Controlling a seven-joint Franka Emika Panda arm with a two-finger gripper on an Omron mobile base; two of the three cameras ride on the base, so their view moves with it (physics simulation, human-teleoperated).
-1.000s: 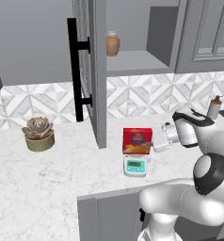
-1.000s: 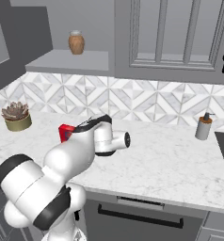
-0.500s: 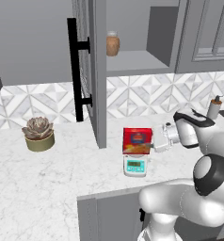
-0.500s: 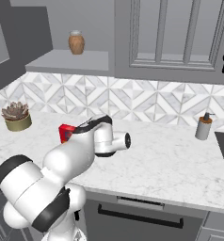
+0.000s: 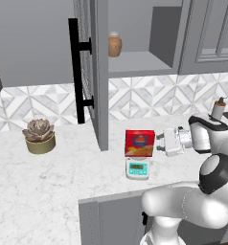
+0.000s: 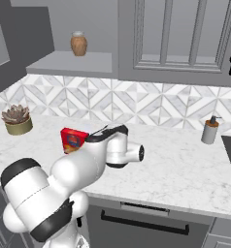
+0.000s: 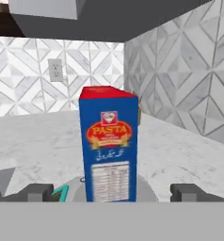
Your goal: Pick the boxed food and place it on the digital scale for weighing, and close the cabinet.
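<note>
Now boxed food [image 7: 109,146] upright, between open gripper [image 7: 111,192] fingers

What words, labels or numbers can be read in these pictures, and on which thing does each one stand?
"PASTA": on the red oval label on the blue side of the boxed food, in the hand view.
Script line and white table below it on that side: too blurred to read.
Blue oval logo on the box's red front, left base view: too small to read.
Teal display of the digital scale: no digits legible.

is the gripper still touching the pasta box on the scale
Apart. In the hand view the fingertips stand wide of the boxed food, bare counter between; the gripper is open.
</note>
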